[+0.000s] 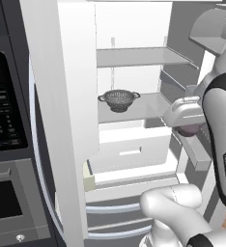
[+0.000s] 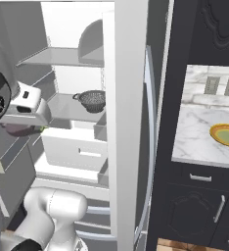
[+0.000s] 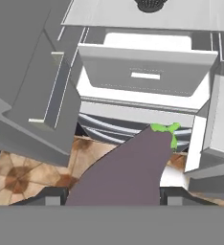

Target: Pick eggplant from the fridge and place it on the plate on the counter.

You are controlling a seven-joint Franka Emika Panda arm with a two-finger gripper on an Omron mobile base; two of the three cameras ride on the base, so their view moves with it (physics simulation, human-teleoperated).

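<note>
My gripper hangs in front of the open fridge, out from its middle, shut on the eggplant. The eggplant is dark purple-brown with a green stem and sits between the two fingertips in the hand view, above the tiled floor. From the right base view the eggplant shows under the white hand. The plate, with a yellow rim and a green centre, lies on the white marble counter to the right of the fridge.
A dark mesh colander stands on the middle fridge shelf, above a white drawer. The open fridge door stands between the hand and the counter. A dark oven panel is at the left.
</note>
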